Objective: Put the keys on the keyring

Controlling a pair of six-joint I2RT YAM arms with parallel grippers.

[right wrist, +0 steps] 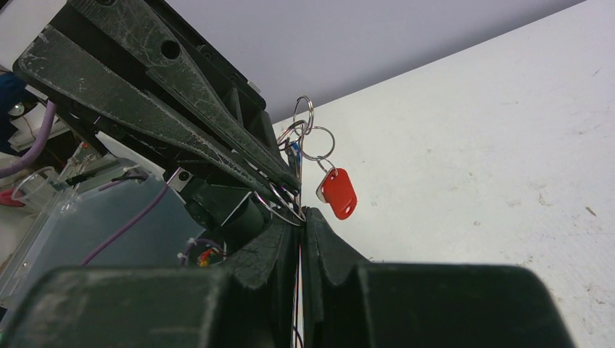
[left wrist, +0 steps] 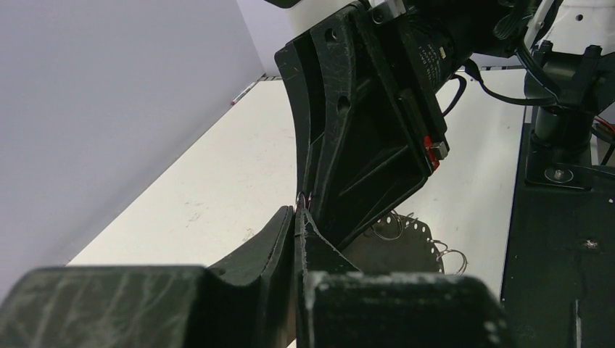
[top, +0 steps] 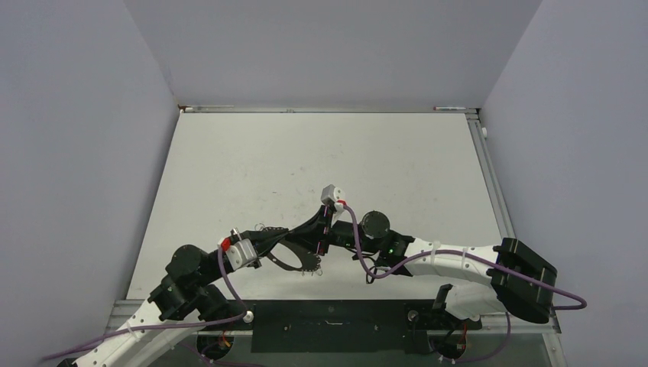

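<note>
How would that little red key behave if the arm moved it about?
The red key hangs free from thin wire rings, so it would probably swing and twist with any move. It looks tiny, with a plastic-looking head, so it is likely very light. Its glossy head could be slippery to pinch.

Left gripper (left wrist: 299, 219), jaws together, tip-to-tip against right gripper (left wrist: 307, 197).

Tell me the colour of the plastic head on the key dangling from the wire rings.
Red. The key shows best in the right wrist view.
</note>
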